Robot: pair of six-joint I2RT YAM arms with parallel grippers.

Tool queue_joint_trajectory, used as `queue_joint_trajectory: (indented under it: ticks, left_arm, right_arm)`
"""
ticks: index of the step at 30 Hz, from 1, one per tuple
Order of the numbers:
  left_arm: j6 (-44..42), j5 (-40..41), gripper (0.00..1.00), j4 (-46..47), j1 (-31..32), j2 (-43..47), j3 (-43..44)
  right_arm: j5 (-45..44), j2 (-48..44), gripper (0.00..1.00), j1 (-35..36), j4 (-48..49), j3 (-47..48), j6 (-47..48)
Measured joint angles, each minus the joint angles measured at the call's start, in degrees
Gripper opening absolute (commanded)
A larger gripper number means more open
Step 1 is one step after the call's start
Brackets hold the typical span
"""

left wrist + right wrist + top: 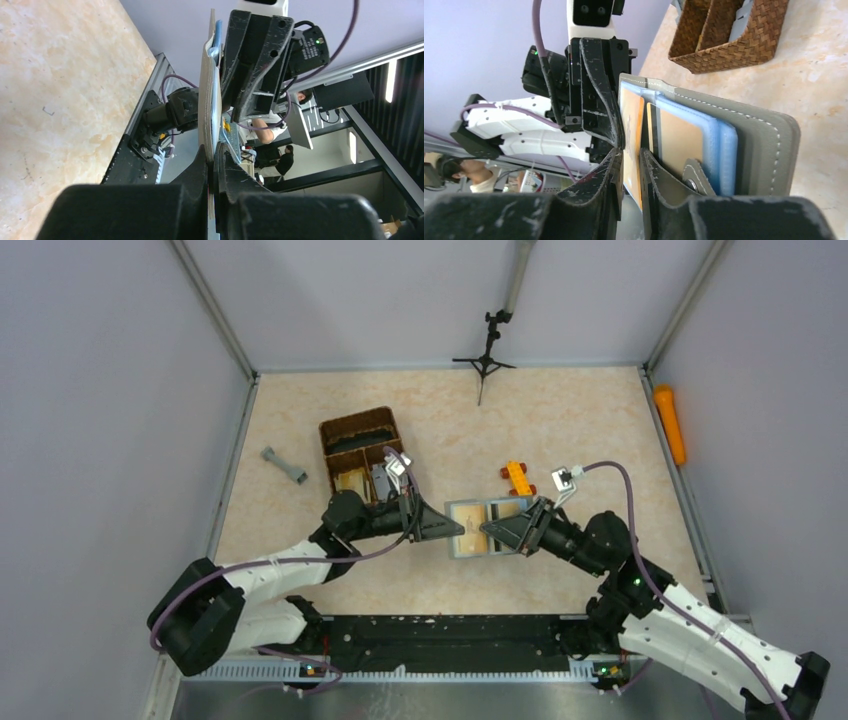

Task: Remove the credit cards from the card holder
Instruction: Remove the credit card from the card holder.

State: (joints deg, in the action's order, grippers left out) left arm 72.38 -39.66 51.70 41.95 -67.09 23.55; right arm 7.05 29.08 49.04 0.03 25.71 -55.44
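At table centre, the card holder point(470, 513) is seen open from the top camera. It is gripped from 9 o'clock by the left gripper point(458, 530), and the right gripper is closing from 3 o'clock. Finger gaps can't be read there. Left wrist view: fingers narrow, clamped on the card holder's edge. Right wrist view only: fingers narrow, closing on a tan credit card point(633, 125) at its pocket. A wicker basket point(345, 430) is seen at 10 o'clock of it, a toy brick point(517, 478) at 1 o'clock.
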Motion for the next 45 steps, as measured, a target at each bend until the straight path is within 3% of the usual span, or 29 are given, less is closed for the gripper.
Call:
queue_joint_trajectory:
  ticks: [5, 8, 10, 18, 30, 34, 37, 41, 45]
  left_arm:
    - [0.2, -0.2, 0.03, 0.5, 0.4, 1.3, 0.0]
    - [0.0, -0.2, 0.17, 0.1, 0.4, 2.2, 0.0]
    - [-0.3, -0.2, 0.17, 0.1, 0.4, 2.5, 0.0]
    - [-0.9, 0.7, 0.02, -0.3, 0.5, 2.8, 0.0]
    - [0.2, 0.5, 0.00, 1.5, -1.8, 2.9, -1.4]
    - [0.8, 0.4, 0.00, 1.9, -2.1, 2.9, -1.7]
    - [1.0, 0.0, 0.00, 1.9, -2.1, 2.9, -1.7]
    - [1.0, -0.2, 0.00, 1.9, -2.1, 2.8, -1.7]
    - [1.1, -0.5, 0.01, 1.9, -2.1, 2.7, -1.7]
  right_arm:
    - [0.3, -1.3, 0.00, 0.0, 2.8, -1.9, -2.8]
    - [0.6, -1.4, 0.00, 0.0, 4.3, -2.5, -4.1]
    - [0.6, -1.4, 0.00, 0.0, 4.7, -2.5, -4.4]
    - [-0.3, -2.6, 0.00, 0.0, 3.5, -2.5, -4.8]
    - [-4.2, -5.1, 0.00, -0.4, -1.0, -2.5, -4.6]
    - [-3.7, -4.9, 0.26, -0.9, -0.2, -2.9, -4.6]
    - [-1.9, -3.3, 0.33, -0.9, 1.8, -3.0, -4.6]
    - [1.7, 0.8, 0.32, -0.9, 5.9, -3.0, -4.7]
    - [3.8, 2.8, 0.20, -0.9, 9.1, -3.7, -4.9]
